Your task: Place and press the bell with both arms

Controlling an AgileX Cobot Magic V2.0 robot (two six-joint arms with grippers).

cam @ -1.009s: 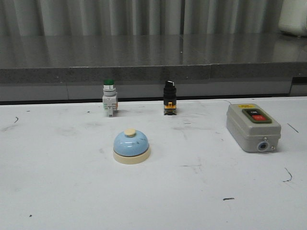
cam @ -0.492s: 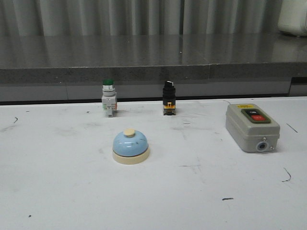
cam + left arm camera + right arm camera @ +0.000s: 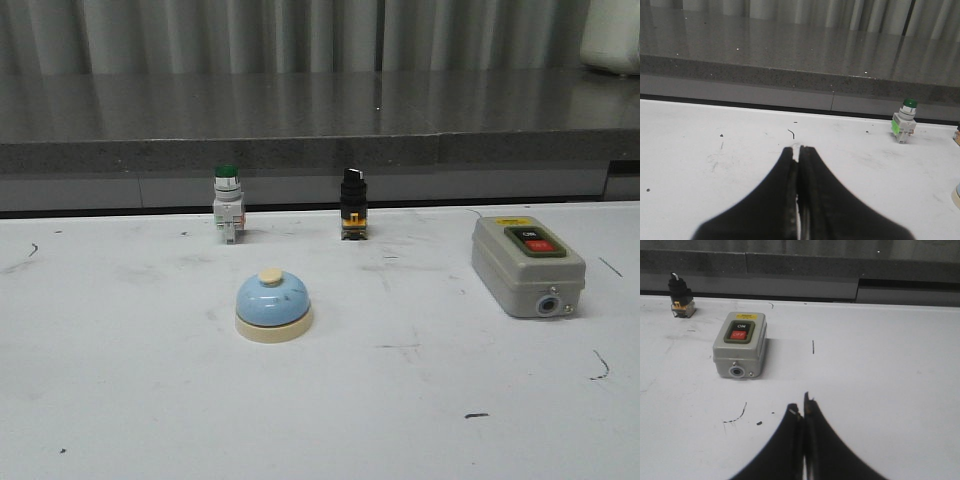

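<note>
The bell (image 3: 273,307) stands on the table (image 3: 120,400). My left fingers (image 3: 790,165) and right fingers (image 3: 799,415) are pressed closed, empty.

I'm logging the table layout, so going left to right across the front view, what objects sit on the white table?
Small green-capped pushbutton switch → light-blue dome-shaped desk bell with cream base and button → black selector switch with yellow base → grey control box with black and red buttons.

The bell (image 3: 273,306) is sitting upright on the white table (image 3: 120,400), with the grey switch box (image 3: 526,265) lying at its three o'clock.
</note>
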